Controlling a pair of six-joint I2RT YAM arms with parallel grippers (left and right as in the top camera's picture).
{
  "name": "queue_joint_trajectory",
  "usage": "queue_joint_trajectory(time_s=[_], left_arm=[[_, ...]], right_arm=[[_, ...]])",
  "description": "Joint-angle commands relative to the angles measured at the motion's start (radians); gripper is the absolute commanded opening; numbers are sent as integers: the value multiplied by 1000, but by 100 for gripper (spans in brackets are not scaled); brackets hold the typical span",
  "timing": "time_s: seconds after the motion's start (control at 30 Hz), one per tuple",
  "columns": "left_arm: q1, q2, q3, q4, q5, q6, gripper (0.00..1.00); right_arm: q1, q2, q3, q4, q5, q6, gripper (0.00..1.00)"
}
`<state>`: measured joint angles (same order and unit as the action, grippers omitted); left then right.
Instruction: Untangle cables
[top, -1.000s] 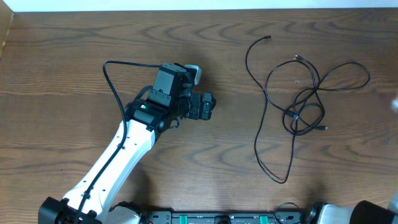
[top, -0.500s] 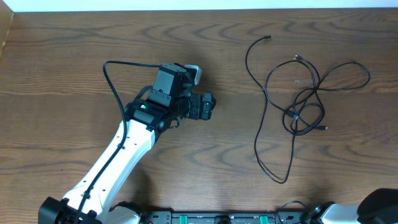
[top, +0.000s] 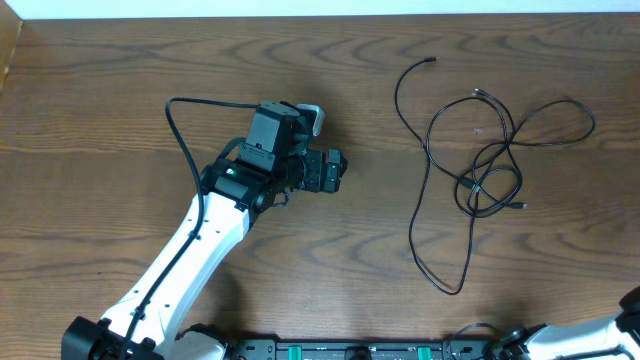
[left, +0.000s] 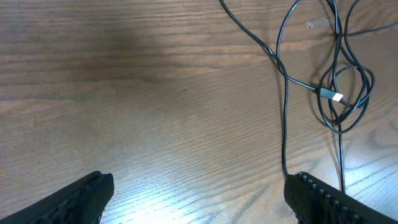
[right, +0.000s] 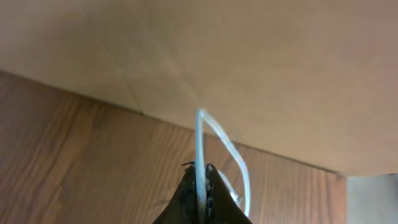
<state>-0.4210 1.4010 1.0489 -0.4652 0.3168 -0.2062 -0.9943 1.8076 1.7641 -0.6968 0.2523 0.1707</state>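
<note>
The thin white cord (right: 200, 143) looks already separated: the right gripper (right: 200, 186) is pinched shut on a loop of it, with no black cord in its wrist view. The thin black cords with small plugs (top: 487, 170) lie on the right of the brown wooden table (top: 120, 80), crossing in a knot near their middle, so that part seems left to do. The left gripper (left: 199, 193) hangs wide and empty, well apart from them
</note>
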Motion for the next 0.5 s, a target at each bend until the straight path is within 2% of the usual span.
queue_joint_trajectory(time_s=[0.0, 0.2, 0.47], left_arm=[[-1, 10, 2, -2, 11, 2, 93], [-1, 10, 2, -2, 11, 2, 93], [-1, 10, 2, -2, 11, 2, 93]], right_arm=[[-18, 23, 5, -22, -102, -11, 14], [-19, 23, 5, -26, -111, -11, 38], [-13, 23, 5, -58, -333, -12, 50]])
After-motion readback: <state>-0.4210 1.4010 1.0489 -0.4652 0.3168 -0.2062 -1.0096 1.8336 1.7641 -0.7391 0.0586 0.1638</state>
